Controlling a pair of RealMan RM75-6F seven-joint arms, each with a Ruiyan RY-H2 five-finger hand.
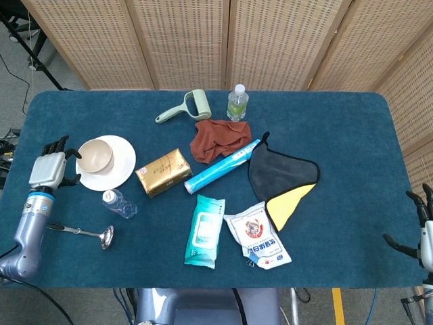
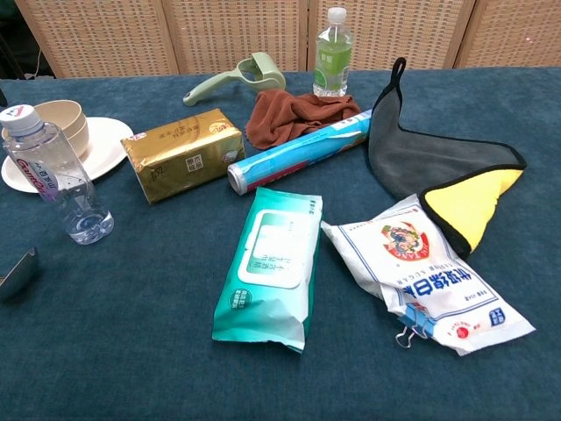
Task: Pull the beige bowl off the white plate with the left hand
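Head view: white plate [image 1: 120,170] at table's left side | beige bowl [image 1: 94,156] sits on it, judged light, rigid, slippery; hook its rim | left hand [image 1: 49,167] just beside plate, empty, fingers spread | right hand [image 1: 425,227] idle, fingers apart

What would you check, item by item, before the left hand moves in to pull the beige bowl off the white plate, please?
1. Beige bowl sits on the white plate: ok.
2. Left hand is empty, fingers apart: ok.
3. Left hand is beside the plate's left edge, one finger at the bowl's rim: ok.
4. Contact with the plate rim: cannot tell.
5. Small water bottle stands apart from the plate, below it: ok.
6. Right hand idles at the table's far right edge: ok.
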